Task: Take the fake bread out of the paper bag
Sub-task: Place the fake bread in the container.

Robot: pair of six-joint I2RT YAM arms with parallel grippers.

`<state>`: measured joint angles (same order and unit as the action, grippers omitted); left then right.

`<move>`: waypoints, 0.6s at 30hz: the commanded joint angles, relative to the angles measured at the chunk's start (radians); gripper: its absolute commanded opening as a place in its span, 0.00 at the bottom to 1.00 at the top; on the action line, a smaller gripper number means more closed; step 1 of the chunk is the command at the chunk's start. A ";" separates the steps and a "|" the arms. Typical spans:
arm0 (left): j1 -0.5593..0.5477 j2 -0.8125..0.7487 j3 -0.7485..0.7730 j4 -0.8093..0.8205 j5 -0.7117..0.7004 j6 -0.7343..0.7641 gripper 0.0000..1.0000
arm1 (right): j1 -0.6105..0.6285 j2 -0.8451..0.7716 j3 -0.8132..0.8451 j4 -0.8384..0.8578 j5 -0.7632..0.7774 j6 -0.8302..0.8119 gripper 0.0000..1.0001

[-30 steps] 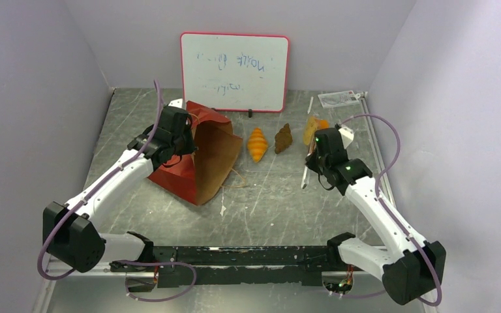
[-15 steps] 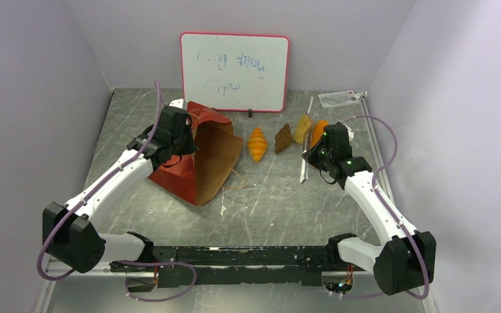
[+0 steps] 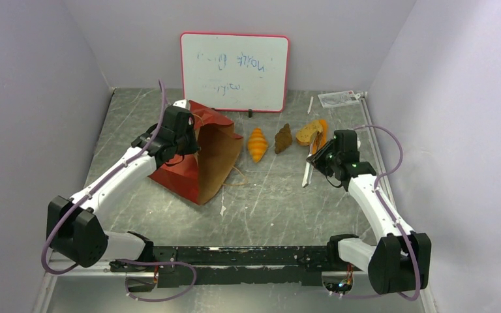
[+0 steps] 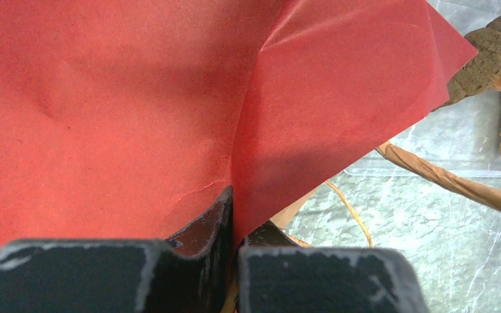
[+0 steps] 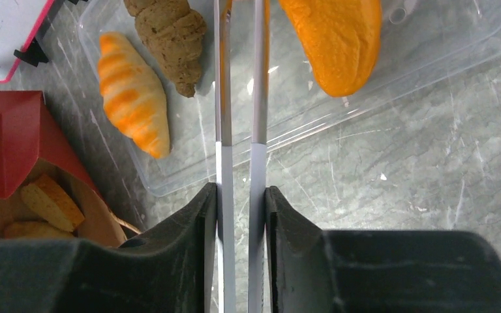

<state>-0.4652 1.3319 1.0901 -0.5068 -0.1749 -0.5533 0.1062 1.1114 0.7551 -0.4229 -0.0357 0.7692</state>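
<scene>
The paper bag (image 3: 205, 160) lies on its side with its mouth facing the near right. My left gripper (image 3: 188, 142) is shut on the rim of the bag's mouth, with the paper pinched between the fingers. My right gripper (image 3: 326, 155) is shut on a pair of white tongs (image 5: 238, 130), whose arms reach over a clear tray (image 5: 424, 62). In the tray lie the orange croissant (image 3: 256, 144), the dark brown piece (image 3: 283, 138), a tan slice (image 3: 306, 134) and the orange loaf (image 5: 333, 42). Two tan slices (image 5: 51, 201) show inside the bag's mouth.
A whiteboard (image 3: 234, 72) stands at the back middle. A small clear packet (image 3: 339, 98) lies at the back right. The bag's cord handle (image 4: 450, 182) trails on the table beside the tray. Grey walls close in the left and right sides.
My right gripper has moved down a little beside the tray with the tongs. My left gripper keeps its hold on the bag.
</scene>
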 commanded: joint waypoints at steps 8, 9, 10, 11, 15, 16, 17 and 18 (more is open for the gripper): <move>0.007 0.030 0.036 0.042 0.025 0.008 0.08 | -0.039 -0.035 -0.002 -0.003 -0.048 0.003 0.36; 0.007 0.031 0.039 0.041 0.024 0.008 0.08 | -0.040 -0.039 -0.001 -0.006 -0.048 0.005 0.36; 0.007 0.031 0.041 0.039 0.022 0.009 0.08 | -0.041 -0.044 0.001 -0.009 -0.048 0.005 0.36; 0.007 0.032 0.043 0.038 0.020 0.011 0.08 | -0.041 -0.049 0.002 -0.014 -0.048 0.007 0.36; 0.007 0.034 0.048 0.034 0.018 0.013 0.08 | -0.041 -0.075 0.004 -0.034 -0.050 0.013 0.36; 0.007 0.037 0.048 0.033 0.018 0.015 0.08 | -0.041 -0.079 0.004 -0.040 -0.052 0.016 0.36; 0.007 0.039 0.048 0.032 0.017 0.017 0.08 | -0.042 -0.086 0.004 -0.044 -0.055 0.018 0.36; 0.007 0.041 0.050 0.030 0.017 0.016 0.08 | -0.041 -0.093 0.002 -0.050 -0.058 0.021 0.36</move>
<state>-0.4652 1.3582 1.1046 -0.4973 -0.1707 -0.5503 0.0734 1.0550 0.7490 -0.4568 -0.0677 0.7799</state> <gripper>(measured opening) 0.081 0.367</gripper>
